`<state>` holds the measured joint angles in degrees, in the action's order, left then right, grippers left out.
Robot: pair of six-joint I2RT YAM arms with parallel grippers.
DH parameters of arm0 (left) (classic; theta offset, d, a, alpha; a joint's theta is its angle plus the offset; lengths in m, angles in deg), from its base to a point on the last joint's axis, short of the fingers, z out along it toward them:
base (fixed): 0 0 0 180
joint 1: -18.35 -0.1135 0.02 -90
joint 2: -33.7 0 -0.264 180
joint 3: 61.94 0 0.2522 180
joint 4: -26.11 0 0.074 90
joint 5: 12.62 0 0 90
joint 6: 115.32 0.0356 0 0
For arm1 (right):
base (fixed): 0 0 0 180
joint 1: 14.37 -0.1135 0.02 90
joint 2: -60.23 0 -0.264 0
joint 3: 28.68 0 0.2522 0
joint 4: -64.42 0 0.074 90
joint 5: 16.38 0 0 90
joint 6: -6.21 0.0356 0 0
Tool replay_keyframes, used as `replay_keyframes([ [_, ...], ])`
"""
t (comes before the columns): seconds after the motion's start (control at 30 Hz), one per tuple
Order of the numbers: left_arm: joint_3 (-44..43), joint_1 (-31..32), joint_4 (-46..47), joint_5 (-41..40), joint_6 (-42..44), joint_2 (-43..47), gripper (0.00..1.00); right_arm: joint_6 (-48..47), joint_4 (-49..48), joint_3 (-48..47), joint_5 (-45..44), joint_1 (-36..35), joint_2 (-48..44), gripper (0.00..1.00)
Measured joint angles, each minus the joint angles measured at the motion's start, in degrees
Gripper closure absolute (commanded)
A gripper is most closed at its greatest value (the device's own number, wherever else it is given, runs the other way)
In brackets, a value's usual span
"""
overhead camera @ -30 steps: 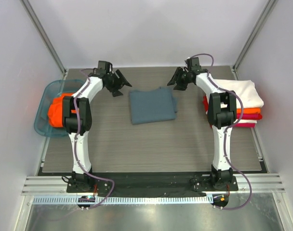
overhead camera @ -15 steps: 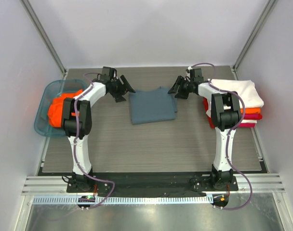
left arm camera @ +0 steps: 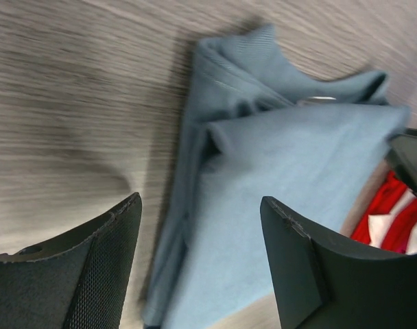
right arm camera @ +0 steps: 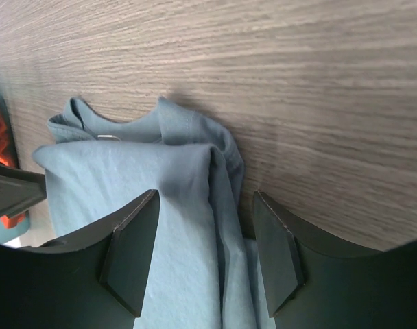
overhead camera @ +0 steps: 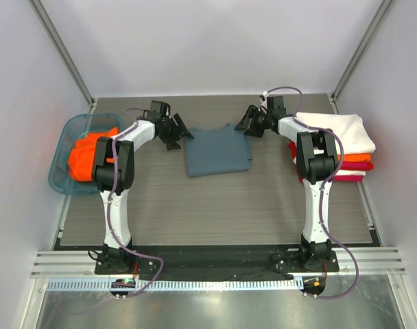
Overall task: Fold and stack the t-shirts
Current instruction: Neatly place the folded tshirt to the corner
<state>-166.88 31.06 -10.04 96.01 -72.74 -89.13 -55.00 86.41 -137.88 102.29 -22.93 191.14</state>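
Note:
A slate blue-grey t-shirt (overhead camera: 216, 151) lies folded in the middle of the table, its neck at the far edge. My left gripper (overhead camera: 180, 131) is open at its far left corner; the shirt's left folded edge (left arm camera: 195, 205) lies between the fingers in the left wrist view. My right gripper (overhead camera: 247, 123) is open at the far right corner, its fingers either side of the shirt's right folded edge (right arm camera: 222, 205). A stack of folded shirts, white (overhead camera: 339, 131) on orange and red (overhead camera: 356, 171), sits at the right. An orange shirt (overhead camera: 81, 156) lies bunched in the basket.
A teal translucent basket (overhead camera: 57, 181) stands at the left edge of the table. White walls and metal frame posts close the workspace at the back and sides. The wood-grain table top (overhead camera: 215, 205) runs to the near rail.
Both grippers have moved inward and down from the far side toward the blue-grey shirt's far corners, and now straddle its folded edges. The shirt has not moved.

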Motion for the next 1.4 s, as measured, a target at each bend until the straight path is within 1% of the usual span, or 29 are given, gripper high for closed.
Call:
replay_keyframes([
  [0.1, 0.0, 0.0, 0.2, -0.4, 0.0, -1.2, 0.29, -0.7, 0.7, -1.4, -1.1, -0.5, 0.7, 0.37],
  [0.2, -0.8, 0.0, 0.8, -0.5, 0.1, -1.8, 0.29, -1.7, 1.7, -3.5, -1.9, -1.0, 1.7, 0.39],
  [0.27, -1.9, 0.0, 1.4, -0.3, 0.1, -2.7, 0.3, -2.0, 2.0, -4.2, -2.2, -1.3, 2.1, 0.42],
  [0.37, -3.5, 0.0, 2.3, -0.2, 0.0, -4.0, 0.32, -2.2, 2.3, -4.8, -2.5, -1.4, 2.6, 0.45],
  [0.43, -4.3, 0.0, 2.8, -0.1, 0.0, -4.7, 0.35, -2.2, 2.5, -5.4, -2.4, -1.4, 3.0, 0.46],
  [0.47, -4.6, 0.0, 3.0, -0.1, -0.1, -5.0, 0.36, -2.2, 2.5, -5.6, -2.4, -1.4, 3.2, 0.48],
  [0.5, -4.9, 0.0, 3.3, 0.0, -0.1, -5.4, 0.4, -2.2, 2.5, -5.7, -2.3, -1.4, 3.3, 0.49],
  [0.57, -5.3, 0.0, 3.8, 0.0, -0.3, -5.9, 0.44, -2.1, 2.6, -6.1, -2.3, -1.4, 3.7, 0.52],
  [0.6, -5.4, 0.0, 4.2, 0.0, -0.3, -6.2, 0.51, -2.1, 2.6, -6.3, -2.1, -1.4, 3.8, 0.52],
  [0.63, -5.4, 0.0, 4.5, 0.1, -0.5, -6.4, 0.53, -2.0, 2.5, -6.4, -2.0, -1.4, 4.0, 0.55],
  [0.67, -5.4, 0.0, 4.8, -0.1, -0.5, -6.6, 0.58, -2.0, 2.6, -6.6, -2.0, -1.4, 4.2, 0.57],
  [0.7, -5.4, 0.0, 5.3, 0.0, -0.7, -6.8, 0.65, -1.9, 2.6, -6.9, -1.8, -1.4, 4.4, 0.58],
  [0.73, -5.5, 0.0, 5.6, -0.1, -0.9, -7.1, 0.69, -1.7, 2.6, -7.2, -1.6, -1.4, 4.8, 0.6],
  [0.77, -5.5, 0.0, 6.0, -0.2, -1.0, -7.5, 0.75, -1.4, 2.6, -7.6, -1.2, -1.4, 5.2, 0.64],
  [0.8, -5.6, -0.1, 6.4, -0.2, -1.4, -7.8, 0.78, -1.1, 2.5, -8.0, -0.8, -1.4, 5.6, 0.66],
  [0.83, -5.7, -0.1, 6.8, -0.2, -1.6, -8.1, 0.81, -0.5, 2.5, -8.5, -0.3, -1.4, 6.0, 0.69],
  [0.87, -5.7, -0.1, 7.3, -0.2, -1.9, -8.3, 0.86, 0.0, 2.5, -9.0, 0.4, -1.4, 6.6, 0.71],
  [0.9, -5.7, -0.1, 7.9, -0.1, -2.2, -8.5, 0.89, 0.6, 2.4, -9.4, 0.8, -1.4, 7.0, 0.75],
  [0.93, -5.6, -0.1, 8.4, -0.2, -2.4, -8.6, 0.92, 1.1, 2.3, -9.6, 1.2, -1.3, 7.3, 0.83],
  [0.97, -5.3, -0.1, 9.2, -0.3, -2.6, -8.6, 0.96, 1.3, 2.3, -9.8, 1.4, -1.3, 7.6, 0.88],
  [1.0, -5.0, -0.1, 9.8, -0.4, -2.9, -8.6, 0.98, 1.7, 2.1, -9.8, 1.7, -1.3, 7.8, 0.92],
  [1.03, -4.7, -0.1, 10.6, -0.4, -3.0, -8.6, 1.0, 2.1, 2.0, -9.8, 1.9, -1.3, 7.9, 0.99],
  [1.27, -2.4, -0.1, 13.7, -1.1, -2.8, -7.6, 1.0, 3.5, 1.7, -9.3, 1.8, -1.2, 7.6, 0.99],
  [1.4, 0.9, -0.1, 13.8, -1.8, -1.9, -4.9, 1.0, 4.7, 1.1, -6.3, 2.0, -1.2, 5.6, 0.99],
])
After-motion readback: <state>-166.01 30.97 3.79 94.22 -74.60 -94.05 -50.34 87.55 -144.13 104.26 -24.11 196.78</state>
